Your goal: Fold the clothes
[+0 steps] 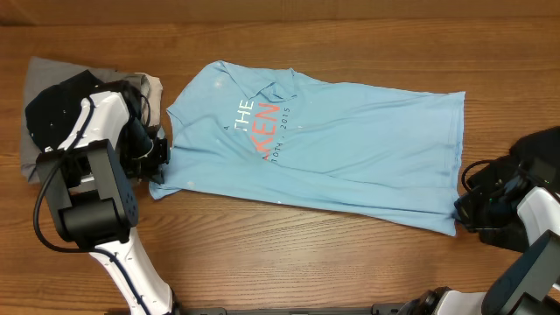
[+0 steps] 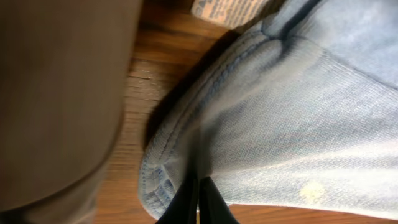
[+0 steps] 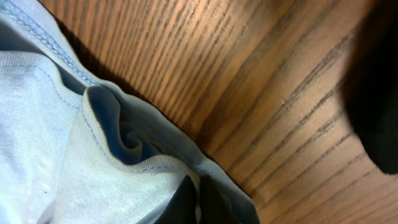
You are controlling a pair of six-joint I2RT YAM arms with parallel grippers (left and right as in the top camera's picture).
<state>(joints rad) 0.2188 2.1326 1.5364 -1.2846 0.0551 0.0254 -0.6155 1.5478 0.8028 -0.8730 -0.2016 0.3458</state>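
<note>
A light-blue T-shirt (image 1: 332, 144) with white and red print lies folded lengthwise across the table, collar end to the left. My left gripper (image 1: 157, 162) is shut on its left edge; in the left wrist view the black fingertips (image 2: 199, 199) pinch a stitched edge (image 2: 165, 180). My right gripper (image 1: 462, 208) is shut on the shirt's lower right corner; the right wrist view shows its fingertips (image 3: 198, 202) clamping the bunched blue hem (image 3: 124, 134).
A pile of grey, black and beige garments (image 1: 52, 96) lies at the far left, behind the left arm (image 1: 87, 184). A black garment (image 1: 542, 153) sits at the right edge by the right arm. Bare wooden table (image 1: 289, 254) runs along the front.
</note>
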